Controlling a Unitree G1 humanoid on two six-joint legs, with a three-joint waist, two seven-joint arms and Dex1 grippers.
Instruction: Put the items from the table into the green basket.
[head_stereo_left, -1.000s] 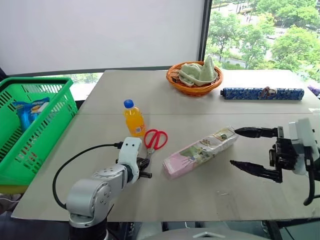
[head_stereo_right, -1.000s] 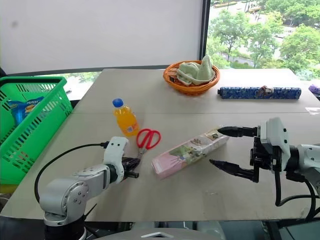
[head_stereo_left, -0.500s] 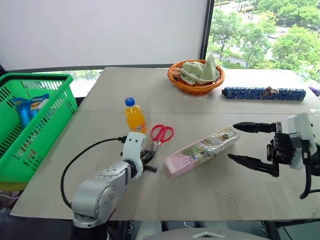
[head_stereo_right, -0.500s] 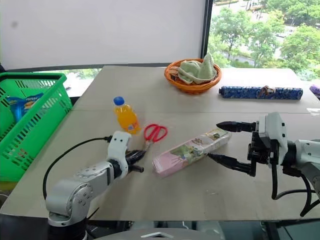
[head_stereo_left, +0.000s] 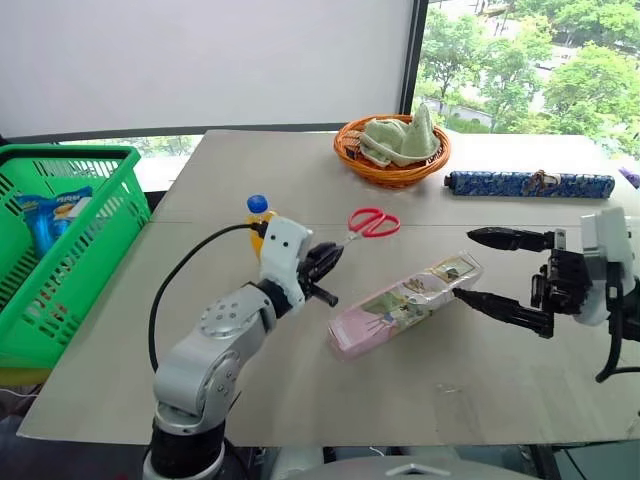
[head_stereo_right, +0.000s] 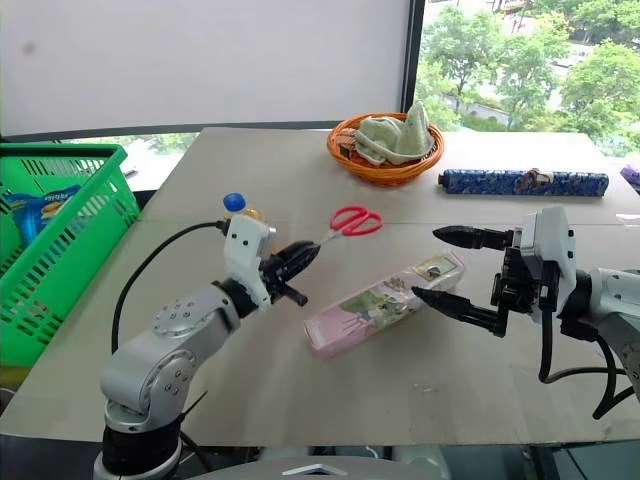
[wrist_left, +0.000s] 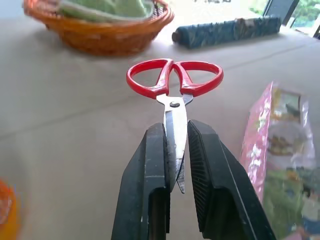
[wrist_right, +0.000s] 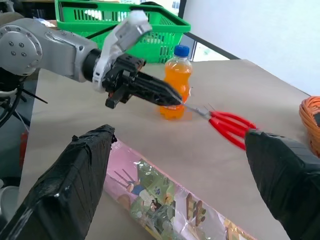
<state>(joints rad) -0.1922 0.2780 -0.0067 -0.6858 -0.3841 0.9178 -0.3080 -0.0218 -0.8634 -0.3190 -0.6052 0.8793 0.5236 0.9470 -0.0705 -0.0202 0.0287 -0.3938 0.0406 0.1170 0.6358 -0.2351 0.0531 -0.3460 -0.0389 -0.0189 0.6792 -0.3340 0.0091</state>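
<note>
My left gripper (head_stereo_left: 330, 256) is shut on the blades of the red-handled scissors (head_stereo_left: 375, 222) and holds them level above the table (head_stereo_left: 300, 170), handles pointing away; the left wrist view shows the blades pinched between its fingers (wrist_left: 155, 165). Behind that wrist stands the orange drink bottle (wrist_right: 176, 82), with little more than its blue cap (head_stereo_left: 257, 203) showing from the head. The long pink flower-printed pack (head_stereo_left: 405, 305) lies aslant mid-table. My right gripper (head_stereo_left: 465, 265) is open at the pack's right end, its lower finger close beside it. The green basket (head_stereo_left: 70, 152) stands off the table's left edge.
A blue packet (head_stereo_left: 50, 215) lies inside the green basket. At the back of the table are a round orange wicker basket (head_stereo_left: 392, 150) holding a green cloth and a blue patterned roll (head_stereo_left: 527, 184). A black cable loops from my left arm.
My left gripper has lifted the scissors off the table, rising and swinging right and away while turning level. The right gripper has hardly moved. The bottle and pack stay put.
</note>
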